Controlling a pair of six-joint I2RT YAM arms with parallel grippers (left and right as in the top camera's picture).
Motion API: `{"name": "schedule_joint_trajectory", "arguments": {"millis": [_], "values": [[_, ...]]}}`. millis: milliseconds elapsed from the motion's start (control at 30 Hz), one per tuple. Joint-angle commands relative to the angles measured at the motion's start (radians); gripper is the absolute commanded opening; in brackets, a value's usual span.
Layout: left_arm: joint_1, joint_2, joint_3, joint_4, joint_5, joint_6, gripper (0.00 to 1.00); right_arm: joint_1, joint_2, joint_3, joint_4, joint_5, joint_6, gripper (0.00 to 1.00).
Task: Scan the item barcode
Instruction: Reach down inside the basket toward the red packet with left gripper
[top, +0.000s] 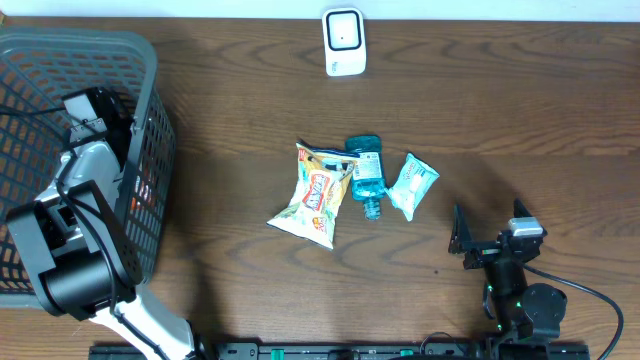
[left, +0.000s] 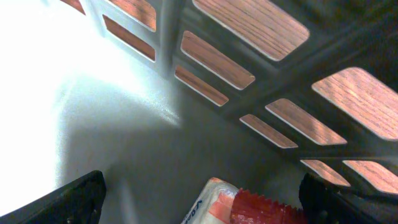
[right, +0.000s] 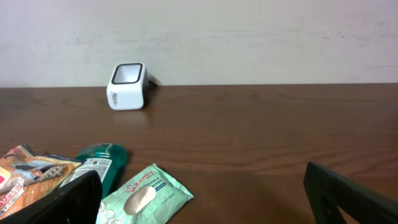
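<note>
At the table's near edge the right gripper (right: 202, 196) sits with jaws spread wide, holding nothing. Just ahead lies the wipes packet (right: 146, 196), a flat, soft, mint-green film pouch. Just beside it a teal bottle (top: 366, 175) lies on its side, touching a crinkled, glossy snack bag (top: 312, 198). I judge one of these to be the item to scan, likeliest the packet, being closest. To do it well, pinch the pouch by a sealed edge so the code stays uncovered, keep the film taut, and face it squarely toward the scanner (top: 344, 40). Off left, the left gripper (left: 202, 202) hangs equally wide inside the grey lattice basket (top: 152, 180), above a red-and-white packet (left: 249, 208) on its smooth floor. Farthest off, that scanner, a small white rounded box, stands on the dark wood-grain table (top: 520, 100).
</note>
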Motion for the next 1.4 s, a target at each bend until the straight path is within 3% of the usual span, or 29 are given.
{"name": "schedule_joint_trajectory", "arguments": {"millis": [0, 1000, 1133, 1233, 1333, 1367], "values": [[0.003, 0.161, -0.129, -0.13, 0.041, -0.069, 1.0, 0.006, -0.005, -0.001, -0.003, 0.003, -0.008, 0.99], [0.003, 0.161, -0.129, -0.124, 0.034, -0.037, 1.0, 0.006, -0.005, -0.001, -0.004, 0.003, -0.008, 0.99], [0.004, 0.162, -0.129, -0.204, 0.032, -0.124, 1.0, 0.006, -0.005, -0.001, -0.003, 0.003, -0.008, 0.99], [0.013, 0.162, -0.129, -0.254, -0.002, -0.257, 1.0, 0.006, -0.005, -0.001, -0.004, 0.003, -0.008, 0.99], [0.042, 0.162, -0.129, -0.309, -0.012, -0.382, 0.91, 0.006, -0.005, -0.001, -0.003, 0.003, -0.008, 0.99], [0.056, 0.162, -0.129, -0.324, -0.012, -0.412, 0.83, 0.006, -0.005, -0.001, -0.004, 0.003, -0.008, 0.99]]}}
